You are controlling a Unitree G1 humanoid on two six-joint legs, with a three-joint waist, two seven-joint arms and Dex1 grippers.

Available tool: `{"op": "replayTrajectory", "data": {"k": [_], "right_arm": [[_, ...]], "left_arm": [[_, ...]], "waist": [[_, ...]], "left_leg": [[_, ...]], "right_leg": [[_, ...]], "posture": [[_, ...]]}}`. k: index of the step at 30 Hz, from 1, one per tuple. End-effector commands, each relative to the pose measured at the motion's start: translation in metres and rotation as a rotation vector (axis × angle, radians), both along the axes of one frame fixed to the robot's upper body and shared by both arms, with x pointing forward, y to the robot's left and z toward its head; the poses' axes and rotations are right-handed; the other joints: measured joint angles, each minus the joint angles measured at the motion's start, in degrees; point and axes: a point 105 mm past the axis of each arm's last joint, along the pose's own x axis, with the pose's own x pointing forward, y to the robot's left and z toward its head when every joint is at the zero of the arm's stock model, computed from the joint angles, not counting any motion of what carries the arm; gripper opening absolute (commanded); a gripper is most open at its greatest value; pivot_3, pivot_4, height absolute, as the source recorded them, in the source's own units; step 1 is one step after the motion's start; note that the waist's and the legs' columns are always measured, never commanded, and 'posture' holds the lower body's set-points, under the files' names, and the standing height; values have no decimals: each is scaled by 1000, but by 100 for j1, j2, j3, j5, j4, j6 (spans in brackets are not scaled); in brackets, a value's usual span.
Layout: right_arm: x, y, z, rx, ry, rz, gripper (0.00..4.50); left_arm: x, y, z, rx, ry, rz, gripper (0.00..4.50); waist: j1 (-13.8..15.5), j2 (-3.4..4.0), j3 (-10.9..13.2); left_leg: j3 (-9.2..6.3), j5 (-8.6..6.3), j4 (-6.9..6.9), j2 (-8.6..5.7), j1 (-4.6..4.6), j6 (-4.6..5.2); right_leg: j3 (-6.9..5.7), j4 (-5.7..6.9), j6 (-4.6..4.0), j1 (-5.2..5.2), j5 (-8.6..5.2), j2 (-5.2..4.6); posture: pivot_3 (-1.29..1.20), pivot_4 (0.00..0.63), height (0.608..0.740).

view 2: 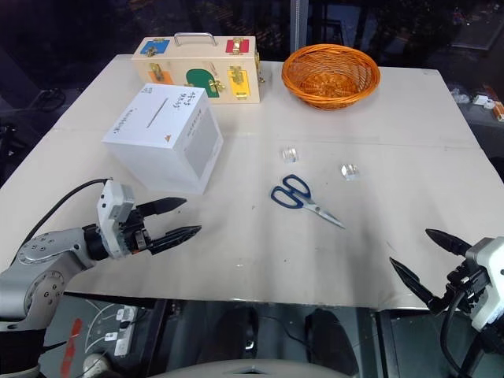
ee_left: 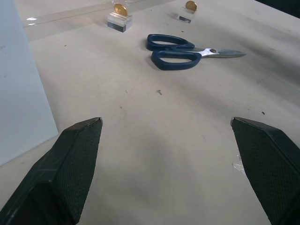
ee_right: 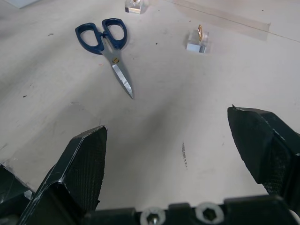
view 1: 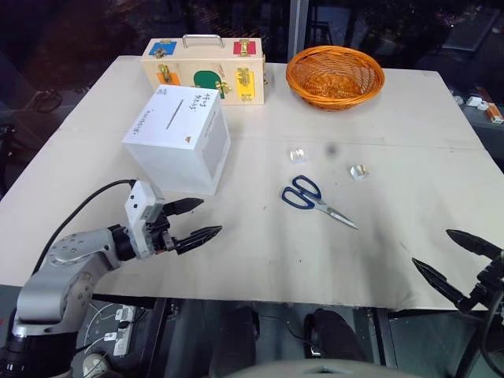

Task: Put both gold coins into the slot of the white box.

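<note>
Coins: gold coins (ee_left: 120, 9) (ee_left: 190, 5), tiny upright discs on clear blocks beyond scissors (ee_left: 180, 50), hard to make out overhead. White box (view 1: 179, 138), matte cardboard, on table (view 1: 378, 244). Both grippers' fingers (view 1: 197, 234) (view 1: 435, 282) wide, empty.

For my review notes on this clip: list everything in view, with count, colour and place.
table: one, pale beige.
white box: one, table's left, slot on top.
gold coins: two, upright on small clear stands, beyond the scissors.
scissors: one pair, blue handles, table's middle.
wooden case: one, pale with coloured latches, far edge behind the box.
basket: one, orange wicker, far edge.
left gripper: black fingers, open, near the box.
right gripper: black fingers, open, near the table's right front edge.
</note>
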Motion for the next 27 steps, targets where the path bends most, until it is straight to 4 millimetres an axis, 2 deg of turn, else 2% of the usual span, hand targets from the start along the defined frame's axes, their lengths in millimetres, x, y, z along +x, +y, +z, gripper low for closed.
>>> {"op": "replayTrajectory", "data": {"k": [1,2,3,6,9,13,16,20,26,27], "right_arm": [[23,23,6,-39,-20,33,4500],[34,47,4,-14,34,113,4500],[49,61,3,-58,39,123,4500],[77,101,10,-13,76,182,4500],[93,127,13,23,117,216,4500],[117,148,-6,-2,212,191,4500],[129,154,-19,-44,254,171,4500],[139,148,-32,-71,287,121,4500],[133,134,-39,-80,342,99,4500],[130,133,-42,-88,357,104,4253]], "left_arm": [[-1,-11,25,-35,-75,-54,4476],[-3,-21,35,-61,-99,-107,4476],[-5,-28,45,-76,-124,-145,4476],[-16,-41,60,-78,-154,-222,4476],[-23,-48,66,-89,-146,-246,4476],[-28,-49,67,-94,-123,-255,4476],[-29,-49,69,-93,-121,-247,4476],[-30,-47,71,-90,-129,-223,4476],[-31,-44,71,-89,-138,-187,4476],[-31,-44,70,-91,-138,-185,4494]], "waist": [[0,0,0],[-54,-23,2],[-134,-51,19],[-137,-49,23],[-79,-47,23],[-27,-50,22],[-14,-48,23],[-26,-49,22],[-6,-50,21],[-6,-50,20]], "left_leg": [[0,0,0,0,0,0],[0,0,0,0,0,0],[13,0,0,9,15,0],[15,1,1,18,46,0],[34,1,-56,2,52,0],[36,-1,-84,-2,31,-3],[33,0,-83,-2,-43,-5],[38,0,-81,-4,-42,-4],[28,0,-74,-3,-32,-4],[25,0,-71,-3,-31,-4]], "right_leg": [[0,0,0,0,0,0],[0,0,0,0,0,0],[9,2,0,3,1,2],[17,5,-20,21,13,-3],[32,0,-28,10,24,5],[29,-6,-25,-17,-2,4],[23,-6,-25,-83,-2,2],[23,-12,-22,-79,-1,-3],[14,6,-23,-73,-1,-2],[12,8,-23,-70,-1,-1]], "posture": [[0,150,726],[0,150,726],[0,150,726],[0,150,726],[0,150,726],[0,150,726],[0,150,726],[0,150,726],[0,150,726],[0,150,726]]}}
